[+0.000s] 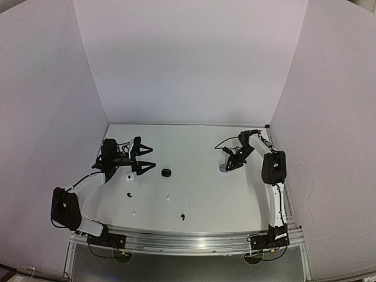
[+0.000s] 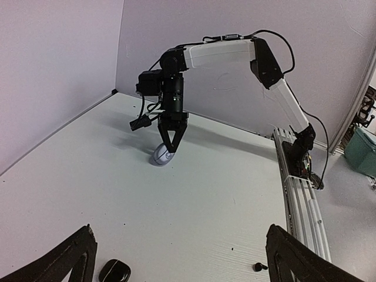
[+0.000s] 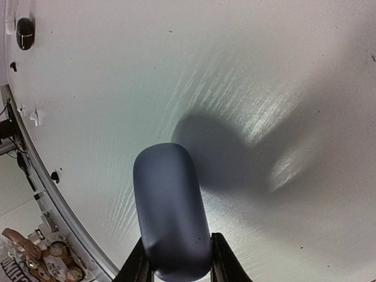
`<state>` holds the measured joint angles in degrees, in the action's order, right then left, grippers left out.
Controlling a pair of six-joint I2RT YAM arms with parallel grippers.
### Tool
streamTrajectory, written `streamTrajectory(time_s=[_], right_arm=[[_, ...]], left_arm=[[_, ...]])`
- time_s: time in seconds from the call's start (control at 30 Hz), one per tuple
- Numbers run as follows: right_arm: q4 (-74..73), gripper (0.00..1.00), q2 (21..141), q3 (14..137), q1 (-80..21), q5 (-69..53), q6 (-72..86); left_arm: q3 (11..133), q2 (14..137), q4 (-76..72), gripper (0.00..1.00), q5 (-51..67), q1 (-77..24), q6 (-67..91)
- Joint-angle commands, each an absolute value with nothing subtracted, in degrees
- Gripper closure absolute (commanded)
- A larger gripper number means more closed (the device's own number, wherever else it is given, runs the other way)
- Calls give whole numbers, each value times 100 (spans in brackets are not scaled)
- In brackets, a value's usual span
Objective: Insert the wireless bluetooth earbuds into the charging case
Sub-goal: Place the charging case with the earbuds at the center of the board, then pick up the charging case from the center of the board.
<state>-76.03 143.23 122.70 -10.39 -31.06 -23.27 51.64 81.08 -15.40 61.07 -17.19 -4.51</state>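
While the left pincer (image 1: 148, 157) gapes empty, the right pincer (image 2: 168, 150), pointing down, clasps the grey case (image 3: 170, 205).

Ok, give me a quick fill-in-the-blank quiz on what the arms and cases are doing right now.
The case in the right tool is coloured ___.
The left tool stands wide ___.
The black case lies nearer the ___ tool.
Missing words: grey; open; left.
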Motion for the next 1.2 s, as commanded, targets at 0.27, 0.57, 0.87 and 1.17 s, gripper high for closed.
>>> streamTrajectory(time_s=[0.27, 0.57, 0.87, 1.17], right_arm=[[-7909, 53, 14587, 12873, -972, -2511, -2029], [-7754, 49, 14280, 12922, -979, -2543, -1839], [-6386, 31, 12851, 12320, -1172, -2341, -863], [-5212, 20, 11962, 11574, -2186, -2176, -509]], left_arm=[[5406, 8155, -1523, 1, 6008, -1705, -520], [5337, 8132, -1389, 1, 5912, -1705, -638], [6156, 9086, 1818, 1, 4495, -1739, -3654], [8022, 11197, 3556, 0, 3347, -2003, -6687]])
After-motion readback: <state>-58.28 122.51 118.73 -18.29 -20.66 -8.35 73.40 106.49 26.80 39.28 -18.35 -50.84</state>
